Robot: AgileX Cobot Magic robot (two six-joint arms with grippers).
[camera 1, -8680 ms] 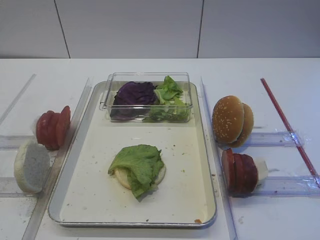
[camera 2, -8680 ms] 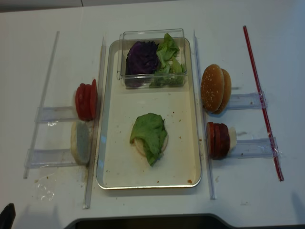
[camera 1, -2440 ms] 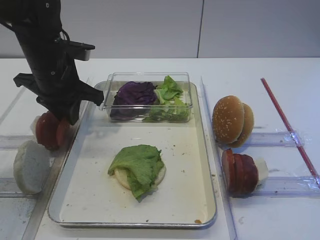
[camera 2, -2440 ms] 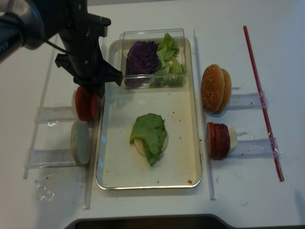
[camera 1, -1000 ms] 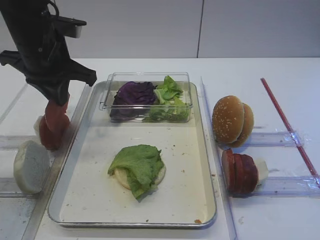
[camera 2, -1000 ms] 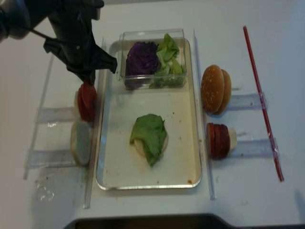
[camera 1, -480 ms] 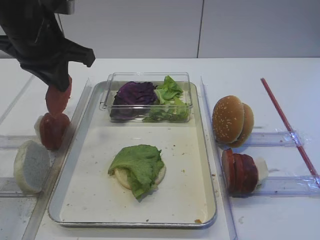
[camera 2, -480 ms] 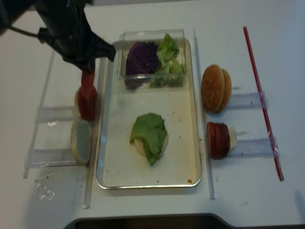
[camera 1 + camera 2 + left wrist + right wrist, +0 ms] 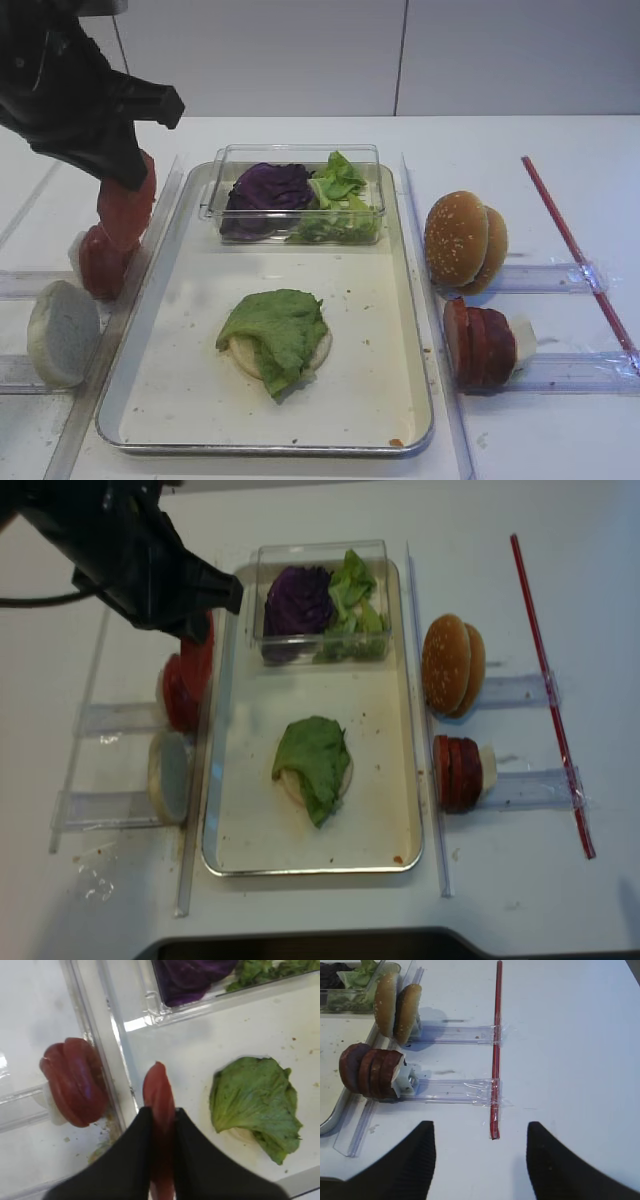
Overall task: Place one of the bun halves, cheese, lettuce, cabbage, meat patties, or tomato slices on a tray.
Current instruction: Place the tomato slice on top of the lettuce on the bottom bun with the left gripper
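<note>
Left tool [image 9: 159,1130] clamped on one tomato slice [image 9: 158,1092], held on edge above the tray's [image 9: 180,300] left rim, clear of the remaining tomato slices [image 9: 100,262]. Right tool [image 9: 479,1155] apart, idle over the bench [image 9: 570,1035]. Advice: carry rightward over the lettuce [image 9: 278,330], lower close, turn flat, then release.

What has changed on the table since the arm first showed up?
The left pincer came down on the stack of red tomato slices, shut on one round red tomato slice and lifted it towards the large metal tray. The lettuce-topped bun half, clear salad box and right-side stacks stayed put.
</note>
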